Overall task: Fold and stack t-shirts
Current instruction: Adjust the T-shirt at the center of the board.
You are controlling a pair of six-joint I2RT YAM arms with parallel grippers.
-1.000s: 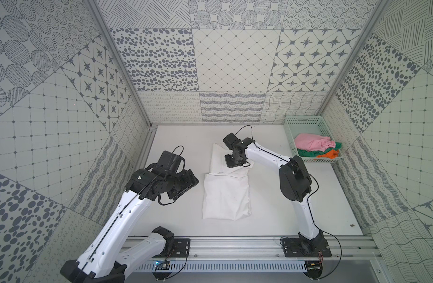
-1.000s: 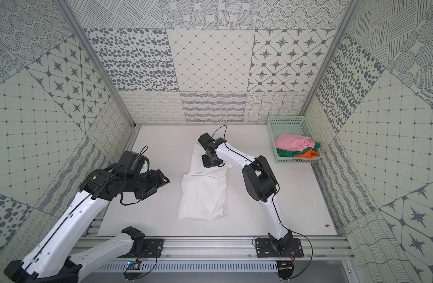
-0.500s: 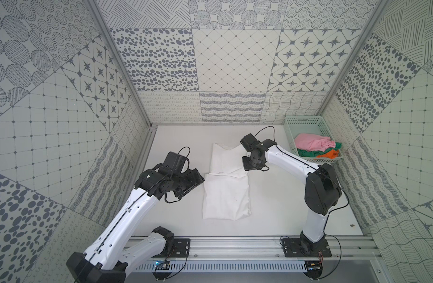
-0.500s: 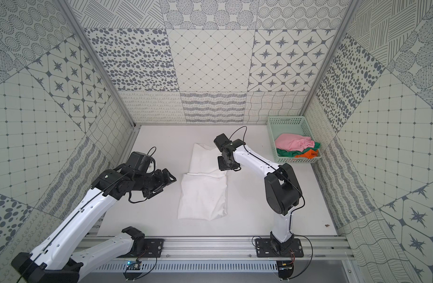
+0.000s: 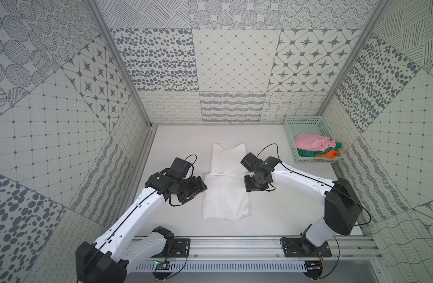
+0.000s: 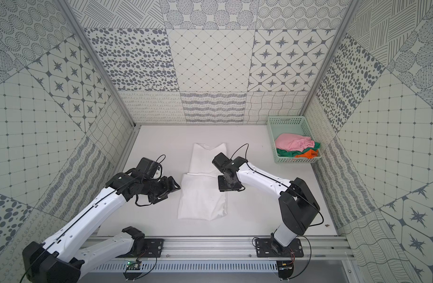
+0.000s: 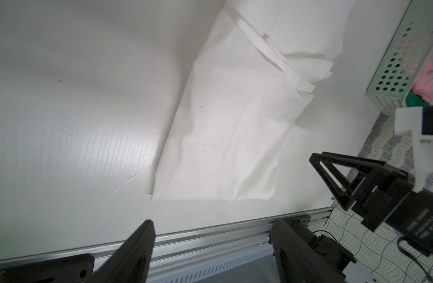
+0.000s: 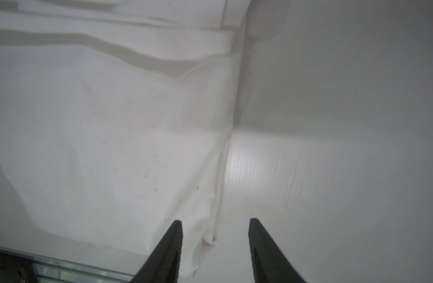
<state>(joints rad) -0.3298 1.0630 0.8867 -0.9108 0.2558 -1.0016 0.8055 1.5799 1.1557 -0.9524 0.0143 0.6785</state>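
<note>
The white shirt (image 5: 225,196) lay mid-frame on the counter (image 5: 284,215). Left fingers (image 5: 198,188) stood wide, right fingers (image 5: 256,185) half apart, both empty at its sides. Pinching matching corners together should keep the fold straight.

Both top views high, looking down on the table (image 5: 271,220), wrist views close above the shirt (image 7: 230,127), shared by all four.

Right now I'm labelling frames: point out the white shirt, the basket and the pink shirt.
white shirt (image 5: 225,196): top view, lower folded half.
basket (image 5: 303,121): top view, far wall.
pink shirt (image 5: 308,143): top view, middle.
</note>
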